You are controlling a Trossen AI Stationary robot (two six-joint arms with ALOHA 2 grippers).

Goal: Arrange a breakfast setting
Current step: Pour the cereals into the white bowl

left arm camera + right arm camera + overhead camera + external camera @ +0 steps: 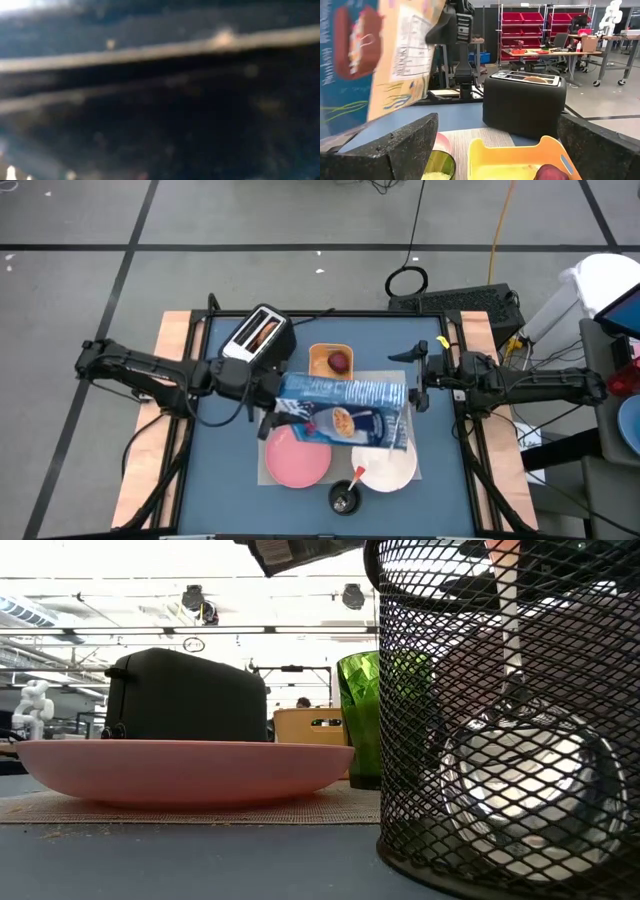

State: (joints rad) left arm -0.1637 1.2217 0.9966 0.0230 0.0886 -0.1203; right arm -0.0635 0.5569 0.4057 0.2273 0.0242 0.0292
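Two arms over counter [230,430]. Left gripper [283,408] clamped on cereal box [345,408], held aloft over bowl [385,465] & plate [297,457]: looks like pour step. Box long axis runs left-right, far end twd right arm, tilted. Nxt: prob tip further over bowl, then set upright. Right gripper [414,372] spread wide, empty, waiting nr tray [320,352].

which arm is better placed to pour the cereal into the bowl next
Left, probably. The left gripper holds the blue cereal box tipped over above the white bowl, beside the pink plate. The right gripper waits open near the orange tray, holding nothing.
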